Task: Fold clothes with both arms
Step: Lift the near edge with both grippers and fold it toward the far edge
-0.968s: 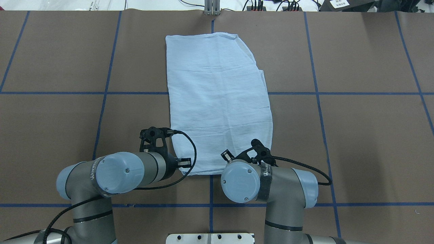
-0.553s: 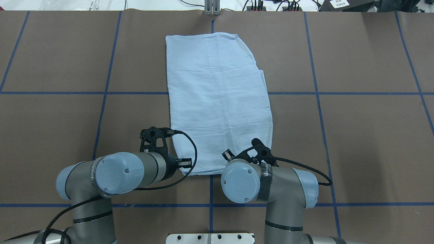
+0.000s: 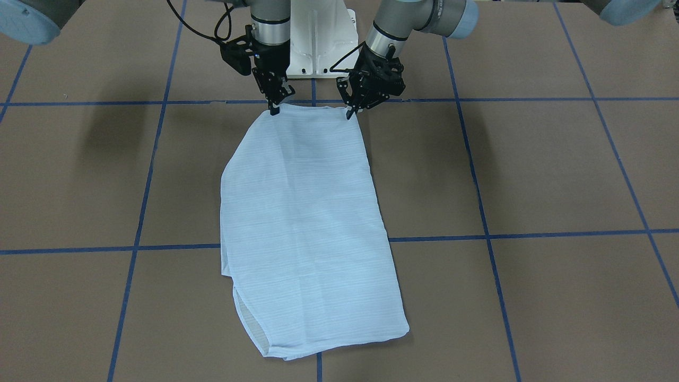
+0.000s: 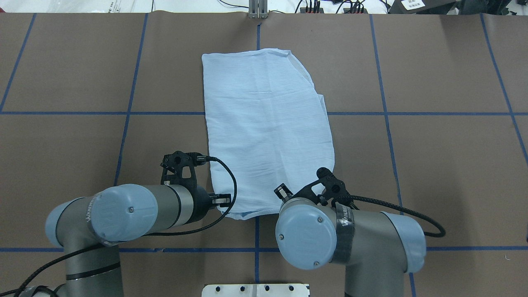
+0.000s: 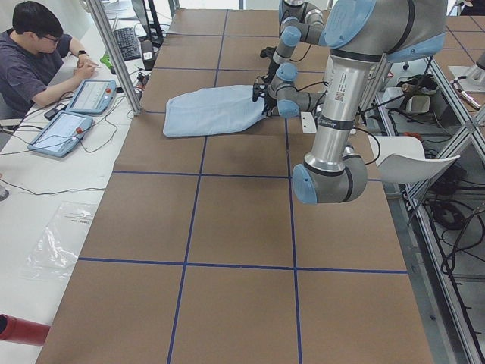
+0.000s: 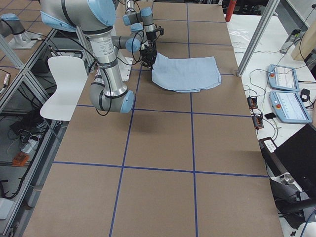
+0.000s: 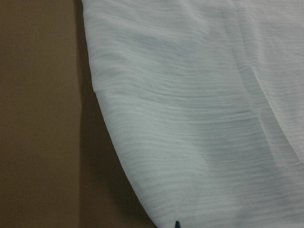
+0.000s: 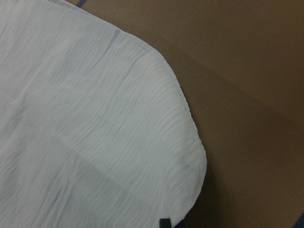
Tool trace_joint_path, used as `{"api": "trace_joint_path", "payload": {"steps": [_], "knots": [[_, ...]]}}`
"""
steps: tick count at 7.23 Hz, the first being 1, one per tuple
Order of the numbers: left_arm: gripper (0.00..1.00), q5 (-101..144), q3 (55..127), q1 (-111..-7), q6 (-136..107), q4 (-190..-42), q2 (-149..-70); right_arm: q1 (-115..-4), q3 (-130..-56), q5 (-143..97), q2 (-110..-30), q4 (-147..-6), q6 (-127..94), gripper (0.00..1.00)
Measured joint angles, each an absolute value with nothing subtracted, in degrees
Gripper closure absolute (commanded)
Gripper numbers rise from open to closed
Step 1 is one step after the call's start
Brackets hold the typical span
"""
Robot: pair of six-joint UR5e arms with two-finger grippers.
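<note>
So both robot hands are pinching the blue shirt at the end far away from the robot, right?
No. The left gripper and right gripper pinch the shirt at the end nearest the robot, by its white base. The front-facing view shows it.

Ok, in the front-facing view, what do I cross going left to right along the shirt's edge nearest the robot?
The right gripper at one corner → the light-blue shirt → the left gripper at the other corner. This view faces the robot, so its sides are swapped.
</note>
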State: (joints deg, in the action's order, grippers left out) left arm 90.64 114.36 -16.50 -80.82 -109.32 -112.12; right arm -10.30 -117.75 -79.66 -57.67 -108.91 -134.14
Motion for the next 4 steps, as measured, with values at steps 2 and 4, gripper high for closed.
{"api": "trace_joint_path", "payload": {"steps": [2, 4], "knots": [[1.00, 92.5, 125.1, -16.3, -80.8, -98.6, -112.1, -7.3, -126.6, -78.5, -56.9, -117.7, -134.7, 1.00], [1.00, 94.0, 132.0, -16.1, -80.8, -89.7, -112.7, -6.7, -130.3, -78.0, -53.4, -123.7, -134.6, 1.00]]}}
